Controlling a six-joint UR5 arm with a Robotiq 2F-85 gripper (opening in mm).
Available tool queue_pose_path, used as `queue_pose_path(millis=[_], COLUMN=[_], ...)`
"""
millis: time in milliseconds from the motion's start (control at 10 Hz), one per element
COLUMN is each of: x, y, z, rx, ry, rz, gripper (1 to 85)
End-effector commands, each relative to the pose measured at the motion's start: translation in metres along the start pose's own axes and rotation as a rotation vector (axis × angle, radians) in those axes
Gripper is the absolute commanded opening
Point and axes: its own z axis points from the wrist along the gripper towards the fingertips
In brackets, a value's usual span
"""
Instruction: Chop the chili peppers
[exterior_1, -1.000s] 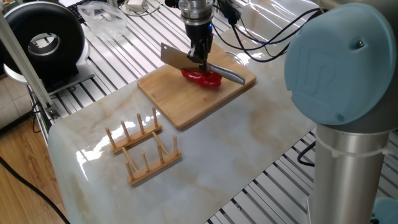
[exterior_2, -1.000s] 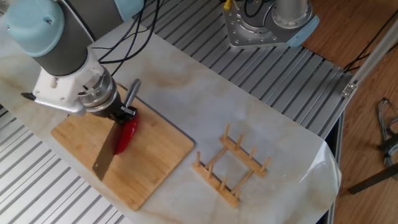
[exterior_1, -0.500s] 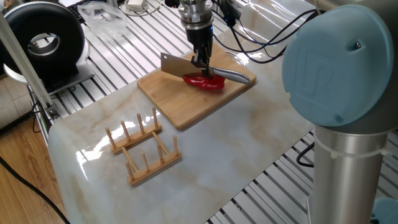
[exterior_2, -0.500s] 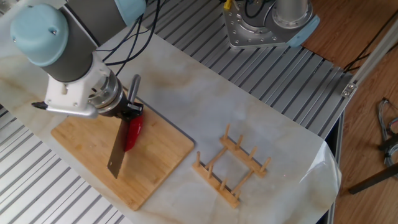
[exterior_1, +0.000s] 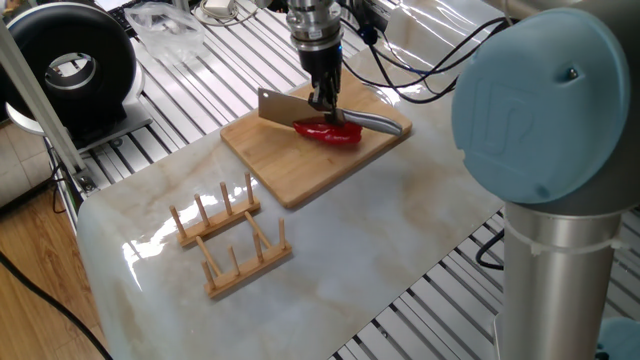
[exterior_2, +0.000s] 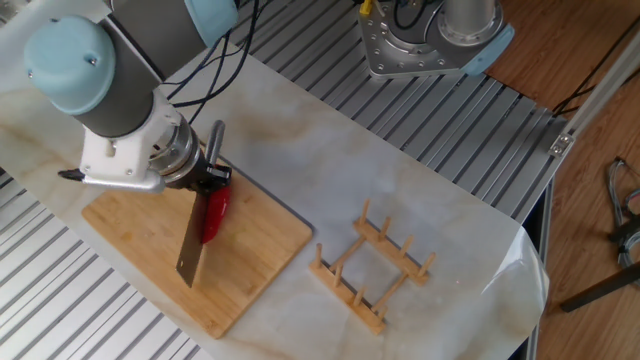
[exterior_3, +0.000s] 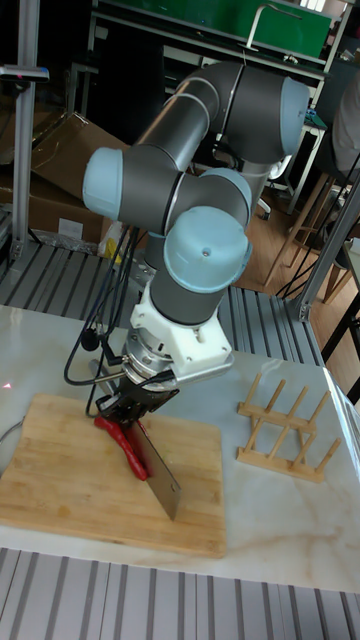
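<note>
Since a second ago the pincer (exterior_1: 322, 101), clamped on the cleaver (exterior_2: 194, 245), has brought its blade upright over the chili pepper (exterior_1: 326, 131).

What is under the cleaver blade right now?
The red chili pepper lies beneath the cleaver on the bamboo cutting board. The blade hides whether it is cut through.

The cutting board (exterior_3: 90, 475) lies on the bench (exterior_3: 280, 530), left of the rack (exterior_3: 285, 430). The chili pepper (exterior_3: 125, 445) lies on the board. The knife (exterior_3: 160, 478) is held over the pepper.
</note>
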Motion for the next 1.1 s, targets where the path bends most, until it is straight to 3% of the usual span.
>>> queue_pose_path(millis=[0, 400, 700, 1000], x=[-0.005, -0.007, -0.014, -0.016], y=[0.006, 0.002, -0.008, -0.01], z=[-0.013, -0.005, -0.01, -0.006], rx=[-0.001, -0.007, 0.039, 0.044], ry=[0.016, -0.026, -0.058, -0.062], rz=[0.006, -0.024, -0.072, -0.086], gripper=[1.3, 1.3, 1.3, 1.3])
